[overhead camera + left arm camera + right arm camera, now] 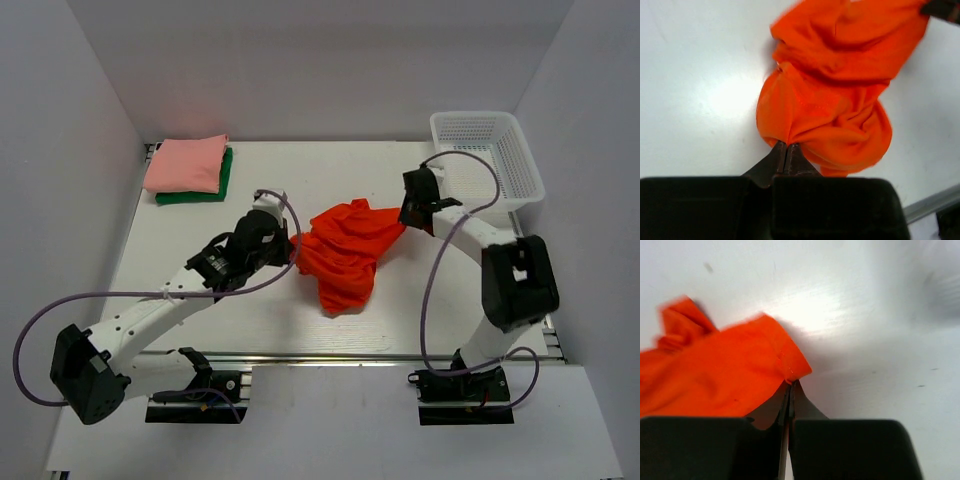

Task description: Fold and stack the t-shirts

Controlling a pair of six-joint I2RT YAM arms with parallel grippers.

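The bright orange-red t-shirt [345, 255] hangs bunched between my two grippers over the middle of the table. My left gripper [291, 250] is shut on its left edge; in the left wrist view the gripper [786, 146] pinches a fold of the shirt [835, 95]. My right gripper [404, 222] is shut on its right corner; in the right wrist view the gripper [791, 384] pinches the hemmed corner of the shirt [720, 375]. The pale salmon-pink t-shirt [185, 163] lies folded on the folded dark green t-shirt [222, 185] at the back left.
A white plastic mesh basket [487, 160] stands at the back right, just behind my right arm. White walls enclose the table on three sides. A metal rail runs along the table's near edge [340, 357].
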